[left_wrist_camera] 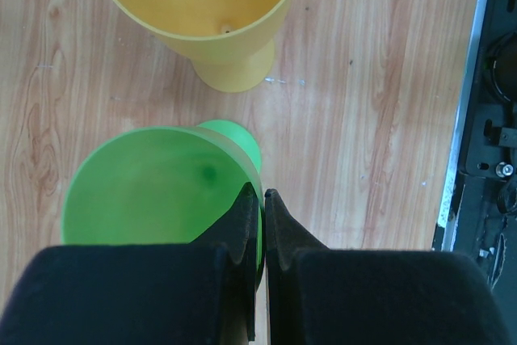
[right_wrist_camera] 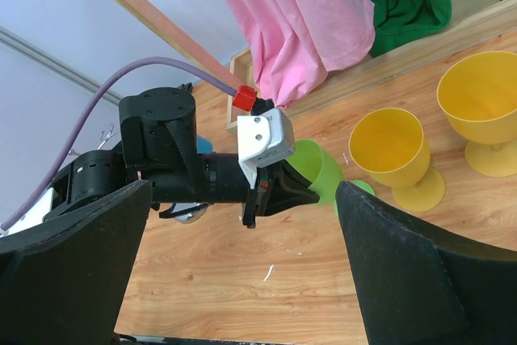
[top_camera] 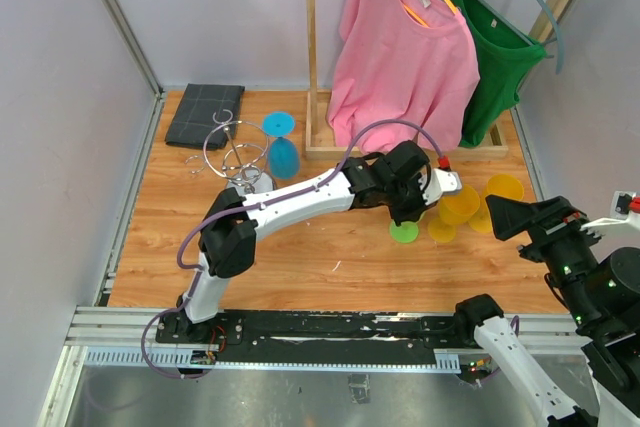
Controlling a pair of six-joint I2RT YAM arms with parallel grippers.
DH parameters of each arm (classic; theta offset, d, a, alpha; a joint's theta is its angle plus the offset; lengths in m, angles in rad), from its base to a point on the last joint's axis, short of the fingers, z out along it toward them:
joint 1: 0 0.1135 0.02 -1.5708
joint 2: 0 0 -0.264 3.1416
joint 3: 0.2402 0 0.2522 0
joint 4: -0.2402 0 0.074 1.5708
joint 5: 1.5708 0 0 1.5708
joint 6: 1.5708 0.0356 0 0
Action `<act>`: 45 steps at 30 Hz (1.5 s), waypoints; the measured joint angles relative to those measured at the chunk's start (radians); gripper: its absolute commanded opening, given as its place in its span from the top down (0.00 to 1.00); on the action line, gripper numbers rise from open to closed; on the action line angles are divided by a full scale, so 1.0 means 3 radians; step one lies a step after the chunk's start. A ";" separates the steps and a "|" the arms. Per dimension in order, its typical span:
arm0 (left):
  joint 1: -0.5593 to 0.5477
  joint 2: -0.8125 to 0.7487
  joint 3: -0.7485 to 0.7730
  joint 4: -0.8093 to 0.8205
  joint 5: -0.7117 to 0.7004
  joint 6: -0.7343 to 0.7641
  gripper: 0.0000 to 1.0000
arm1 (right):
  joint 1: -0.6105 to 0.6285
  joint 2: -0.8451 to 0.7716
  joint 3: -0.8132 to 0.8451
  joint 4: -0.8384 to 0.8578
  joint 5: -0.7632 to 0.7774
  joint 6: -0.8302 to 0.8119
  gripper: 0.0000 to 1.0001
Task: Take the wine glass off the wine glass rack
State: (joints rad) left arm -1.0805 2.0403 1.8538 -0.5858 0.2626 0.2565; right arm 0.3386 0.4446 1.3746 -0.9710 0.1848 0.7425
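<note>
The chrome wine glass rack (top_camera: 238, 154) stands at the back left, with a blue wine glass (top_camera: 282, 143) hanging upside down on its right side. My left gripper (top_camera: 413, 209) is shut on the rim of a green wine glass (left_wrist_camera: 153, 191), one finger inside the bowl and one outside. The green glass is tilted, with its foot (top_camera: 404, 232) low over the table; it also shows in the right wrist view (right_wrist_camera: 313, 169). My right gripper (right_wrist_camera: 242, 264) is open and empty, off to the right of it (top_camera: 515, 215).
Two yellow wine glasses (top_camera: 459, 207) (top_camera: 503, 190) stand just right of the green one; the nearer one (left_wrist_camera: 210, 6) is close ahead of my left fingers. A wooden clothes rack (top_camera: 312, 47) holds pink and green shirts at the back. A dark folded cloth (top_camera: 205, 114) lies back left.
</note>
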 measured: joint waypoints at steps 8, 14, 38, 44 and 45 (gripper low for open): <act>-0.0005 0.0034 0.0001 0.0065 0.0000 0.0001 0.72 | 0.0000 0.0000 0.0017 -0.0001 0.0005 -0.0024 0.01; -0.0005 0.0067 0.0001 0.0066 0.0004 0.0011 0.37 | 0.0000 0.0000 0.0017 -0.0003 0.0008 -0.0024 0.01; -0.0006 -0.0047 0.0952 -0.0451 0.0042 -0.0028 0.20 | 0.0000 0.0108 0.0070 0.0003 0.0004 -0.0032 0.02; 0.0071 -0.0346 0.1043 -0.0577 -0.0011 -0.0099 0.20 | 0.0001 0.0364 0.0070 0.0198 -0.0112 -0.0094 0.01; 0.0130 -0.0417 0.1048 -0.0593 -0.0015 -0.0103 0.19 | 0.0001 0.0458 0.0065 0.0295 -0.0174 -0.0116 0.01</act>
State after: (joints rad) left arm -1.0416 1.9152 2.1681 -0.7635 0.2581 0.2256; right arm 0.3389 0.5819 1.3941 -0.8825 0.1326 0.7078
